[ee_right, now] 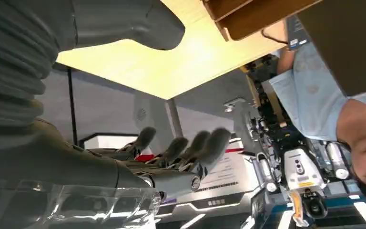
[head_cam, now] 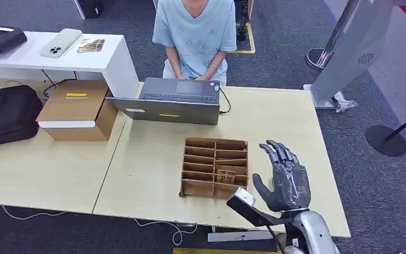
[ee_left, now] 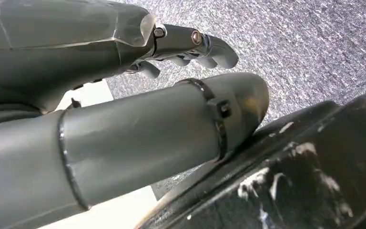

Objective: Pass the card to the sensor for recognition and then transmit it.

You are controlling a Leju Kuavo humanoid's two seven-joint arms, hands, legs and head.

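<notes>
— Card position first: where is it seen?

— Something card-like [head_cam: 225, 176] is seen standing in a near-right slot of the wooden divider tray [head_cam: 214, 167] on the table [head_cam: 153, 159], though it is too small to be identified with certainty. Its long edge appears to run left to right, along the slot.

— And the hands?

— The right hand [head_cam: 285, 177] is held up over the table just right of the tray, fingers spread and extended toward the far side, nothing grasped. The card is therefore placed to its left, near it. The left hand [ee_left: 186, 45] is viewed over grey carpet, away from the table; it is open, not clenched.

— So which arm is favoured?

— The right one is judged the nearer. A short leftward reach over the tray wall is called for.
</notes>
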